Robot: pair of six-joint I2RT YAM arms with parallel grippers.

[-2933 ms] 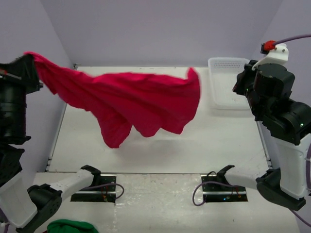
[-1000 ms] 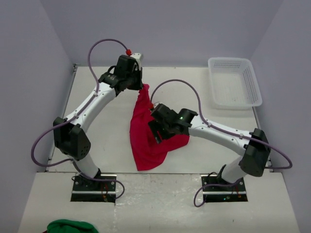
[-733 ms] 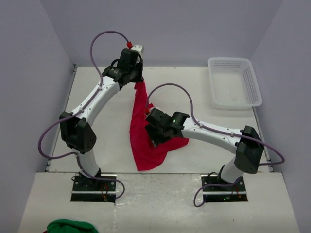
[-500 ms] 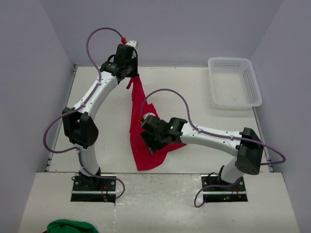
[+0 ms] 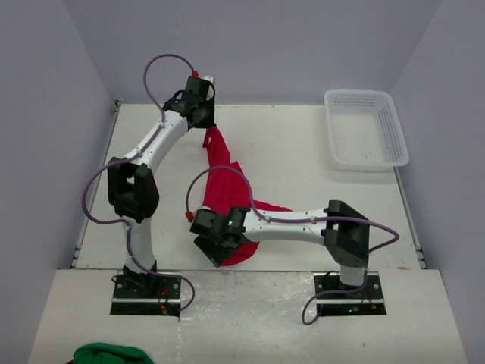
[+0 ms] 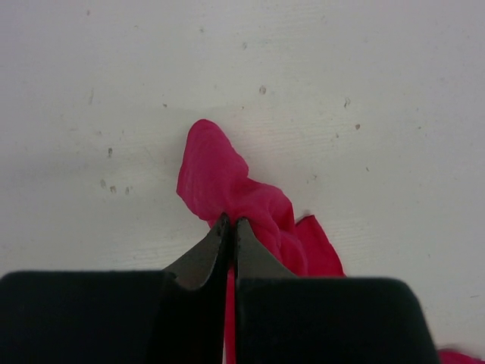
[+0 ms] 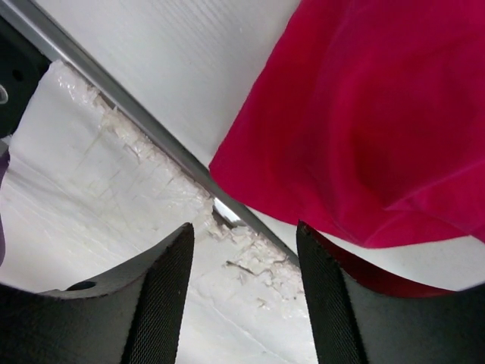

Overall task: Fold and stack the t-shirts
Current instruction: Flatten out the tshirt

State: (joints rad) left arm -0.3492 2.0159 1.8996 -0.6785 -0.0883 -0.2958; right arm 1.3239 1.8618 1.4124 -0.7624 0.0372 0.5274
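**benchwatcher:** So what's the red t-shirt doing right now? It's looking like a rope from above.

**yam_fan:** Pretty much, yeah. It's stretching in a long, crumpled strip down the middle of the white desk. The far end is narrowing to a twisted tip and the near end is spreading into a wider, wrinkly heap. It's soft plain cloth with no print, and the folds are showing up darker. The desk itself is looking matte and a bit speckled.

**benchwatcher:** And the arms?

**yam_fan:** The left gripper is pinching the shirt's far tip. In its wrist cam the black fingers are pressing together, with red cloth bunching out past them above the desk. The right gripper is hanging over the near heap with its fingers standing well apart. Its wrist cam is showing nothing between them, just the metal strip along the desk's near edge. The shirt's smooth edge is reaching right up to that strip.

**benchwatcher:** Basket?

**yam_fan:** The white mesh basket is sitting in the far right corner, well apart from the shirt.
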